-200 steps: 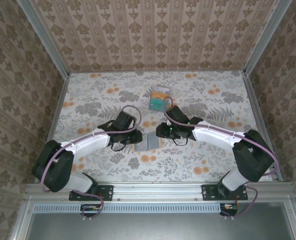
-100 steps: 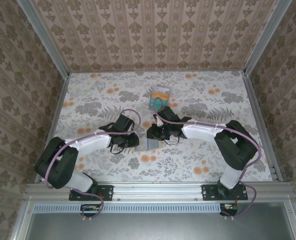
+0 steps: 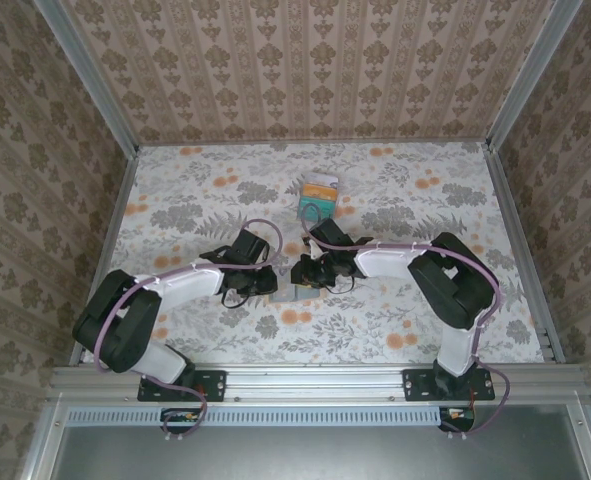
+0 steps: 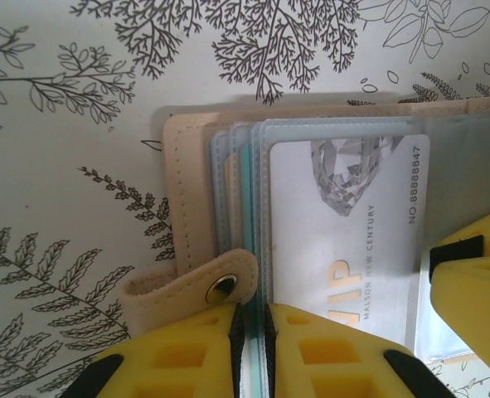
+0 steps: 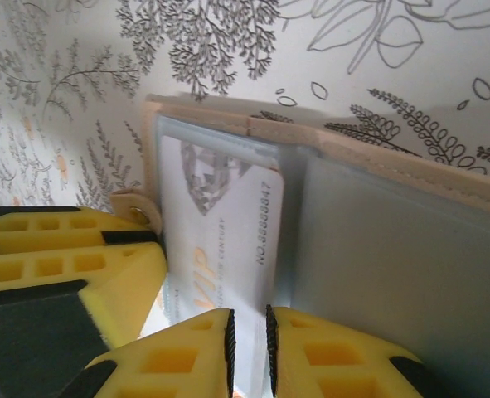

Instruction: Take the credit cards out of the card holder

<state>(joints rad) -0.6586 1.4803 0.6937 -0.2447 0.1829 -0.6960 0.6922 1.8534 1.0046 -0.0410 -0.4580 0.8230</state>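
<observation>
Teal/orange cards [image 3: 318, 196] seen from top; wrist cams read VIP card [image 4: 344, 232] in holder [image 4: 191, 191].

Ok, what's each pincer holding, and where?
Left pincer clamps the card holder at its near edge beside the snap tab; right pincer holds nothing yet, part open at the holder's near edge by the white VIP card.

Robot test cell, lab-type rig. Floral-print counter [image 3: 175, 215] boxed on three sides by wallpapered walls [image 3: 305, 70] in bare aluminium framing [image 3: 88, 75]. Along the counter's near edge, an aluminium rail [image 3: 315, 378] carries the cabled left arm [image 3: 170, 288] and right arm [image 3: 405, 262].
</observation>
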